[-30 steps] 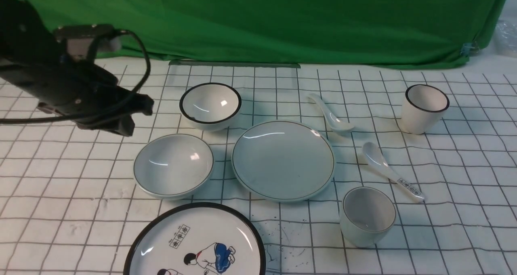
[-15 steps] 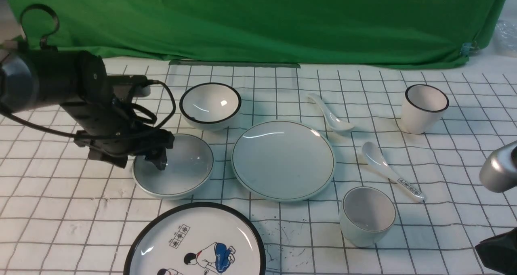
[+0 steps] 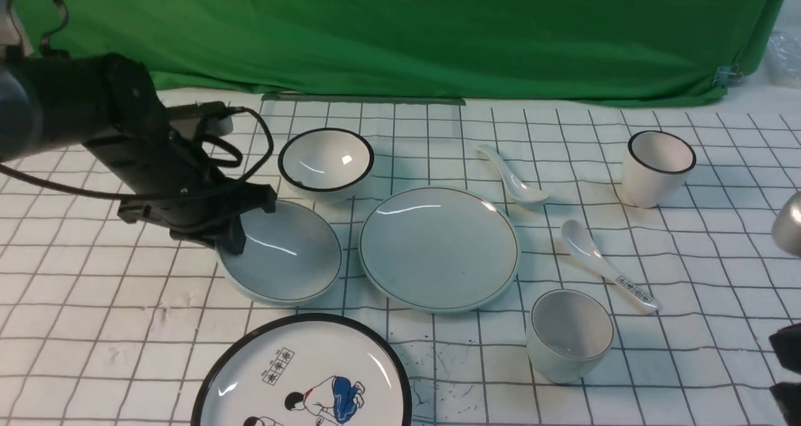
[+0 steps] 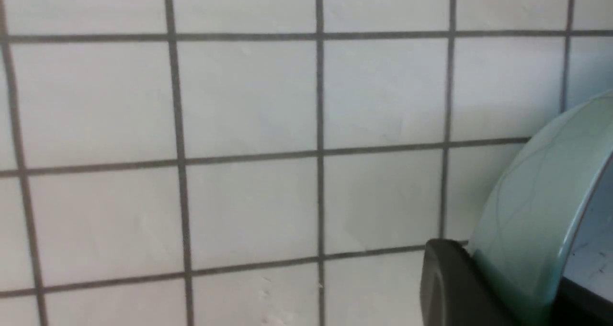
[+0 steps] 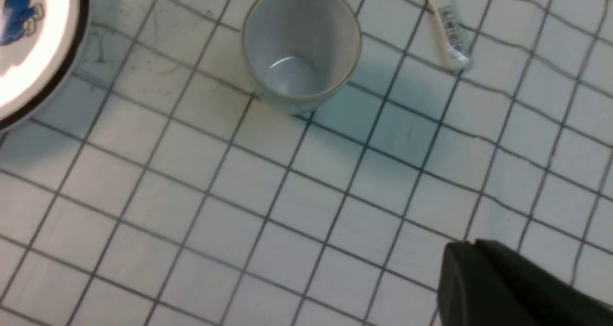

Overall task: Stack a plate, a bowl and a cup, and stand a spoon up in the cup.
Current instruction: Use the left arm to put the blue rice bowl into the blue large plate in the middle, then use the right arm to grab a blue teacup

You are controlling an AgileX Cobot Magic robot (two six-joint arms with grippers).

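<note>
My left gripper [image 3: 234, 237] is shut on the left rim of the shallow pale bowl [image 3: 288, 257], which is tilted with its left side raised off the cloth. In the left wrist view the bowl's rim [image 4: 541, 206] sits between the dark fingers [image 4: 445, 287]. The plain plate [image 3: 438, 248] lies just right of the bowl. The small pale cup [image 3: 571, 333] stands front right and shows in the right wrist view [image 5: 301, 43]. The plain white spoon [image 3: 513, 177] lies behind the plate. My right gripper [image 5: 467, 249] is shut and empty, hovering near the cup.
A black-rimmed bowl [image 3: 325, 162] stands behind the pale bowl. A cartoon plate [image 3: 303, 376] lies at the front. A labelled spoon [image 3: 604, 266] and a black-rimmed cup [image 3: 657, 166] are on the right. A green curtain hangs behind the gridded cloth.
My left arm came down onto the bowl's left rim, shut on it and tipped the bowl up and slightly right. My right arm entered at the right edge.
</note>
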